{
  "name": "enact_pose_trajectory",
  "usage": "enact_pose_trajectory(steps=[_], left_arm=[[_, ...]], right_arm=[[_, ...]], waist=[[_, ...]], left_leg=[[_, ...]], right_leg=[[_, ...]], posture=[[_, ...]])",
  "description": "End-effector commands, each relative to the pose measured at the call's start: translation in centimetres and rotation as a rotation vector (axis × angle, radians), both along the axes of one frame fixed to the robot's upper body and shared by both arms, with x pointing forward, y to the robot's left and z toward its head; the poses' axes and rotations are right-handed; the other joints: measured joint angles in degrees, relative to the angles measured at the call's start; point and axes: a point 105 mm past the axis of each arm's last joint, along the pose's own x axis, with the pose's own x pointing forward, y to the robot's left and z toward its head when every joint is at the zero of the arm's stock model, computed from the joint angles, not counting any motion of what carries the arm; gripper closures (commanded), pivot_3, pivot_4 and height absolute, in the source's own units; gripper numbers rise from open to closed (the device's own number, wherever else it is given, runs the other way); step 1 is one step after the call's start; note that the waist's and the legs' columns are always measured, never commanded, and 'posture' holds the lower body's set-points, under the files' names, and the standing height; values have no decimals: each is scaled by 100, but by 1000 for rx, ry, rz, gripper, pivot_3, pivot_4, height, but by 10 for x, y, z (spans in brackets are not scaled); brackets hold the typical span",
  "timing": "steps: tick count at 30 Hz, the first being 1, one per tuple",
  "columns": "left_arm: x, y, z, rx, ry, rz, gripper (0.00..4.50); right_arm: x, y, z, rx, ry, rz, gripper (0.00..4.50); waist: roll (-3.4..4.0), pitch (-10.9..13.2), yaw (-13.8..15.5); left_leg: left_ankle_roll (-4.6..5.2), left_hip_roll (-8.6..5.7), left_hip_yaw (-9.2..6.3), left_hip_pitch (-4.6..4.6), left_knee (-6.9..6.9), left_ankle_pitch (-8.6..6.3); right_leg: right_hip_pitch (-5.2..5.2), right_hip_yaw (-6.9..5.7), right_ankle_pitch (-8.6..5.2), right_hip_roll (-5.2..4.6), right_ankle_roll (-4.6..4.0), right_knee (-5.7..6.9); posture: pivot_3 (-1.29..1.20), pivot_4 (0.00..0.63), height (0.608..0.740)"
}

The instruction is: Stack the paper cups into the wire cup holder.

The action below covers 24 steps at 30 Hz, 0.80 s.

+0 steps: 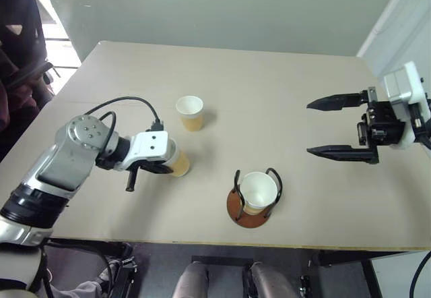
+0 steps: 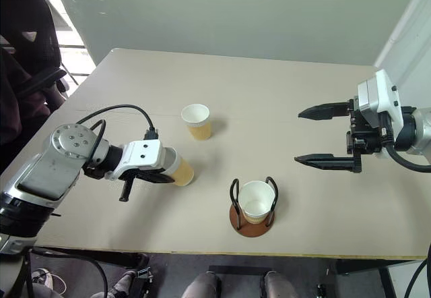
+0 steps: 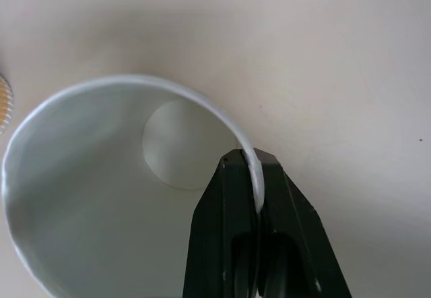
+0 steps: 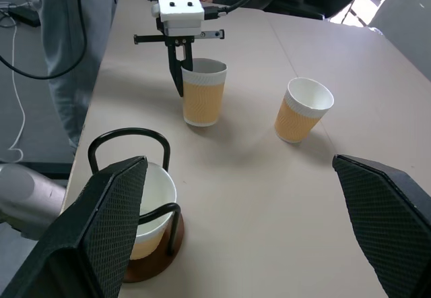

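Near paper cup point(image 4: 203, 92) upright on bench point(image 1: 283, 89), left hand point(image 4: 180, 62) pinched shut on its rim, probably for lifting. One cup point(image 1: 258, 191) already sits in wire cup holder point(image 1: 250, 207); third cup point(image 1: 190, 112) stands apart, empty. Right hand point(image 1: 331, 126) hovers wide open, holding nothing.

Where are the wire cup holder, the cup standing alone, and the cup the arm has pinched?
wire cup holder point(image 2: 236, 193), right eye view, on its left black wire loop
lone paper cup point(image 1: 191, 121), left eye view, on its tan side
pinched paper cup point(image 4: 203, 100), right wrist view, on its ribbed wall
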Motion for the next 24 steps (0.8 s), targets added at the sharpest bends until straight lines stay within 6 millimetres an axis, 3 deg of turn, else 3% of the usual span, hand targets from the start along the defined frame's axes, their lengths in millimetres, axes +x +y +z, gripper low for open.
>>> enact_pose_trajectory(steps=[1, 7, 11, 24], left_arm=[[-2, -17, 36, -58, -60, -117, 4484], [1, -64, 98, -203, -122, -396, 4484], [2, -96, 127, -211, -170, -580, 4484], [-22, -139, 145, -187, -160, -906, 4484]], right_arm=[[-8, 3, 16, 11, -50, 21, 0], [-16, -7, 19, -17, -71, -41, 0], [-20, -13, 23, -25, -92, -86, 0], [-28, -18, 21, -31, -115, -166, 0]], waist=[[0, 0, 14], [-1, 0, 118], [0, 0, 110], [4, 2, 90]], left_leg=[[0, 0, -1, -1, 2, 0], [6, -5, -12, -22, 28, 1], [16, -5, -1, -33, 40, -5], [58, -15, 21, -69, 91, -30]], right_leg=[[0, 0, 1, 0, 1, 0], [1, -2, 9, -3, 14, -3], [-1, 9, 16, -6, 28, -10], [-6, 35, 16, -7, 81, -22]], posture=[[0, 150, 740], [0, 150, 740], [0, 150, 740], [0, 150, 740]])
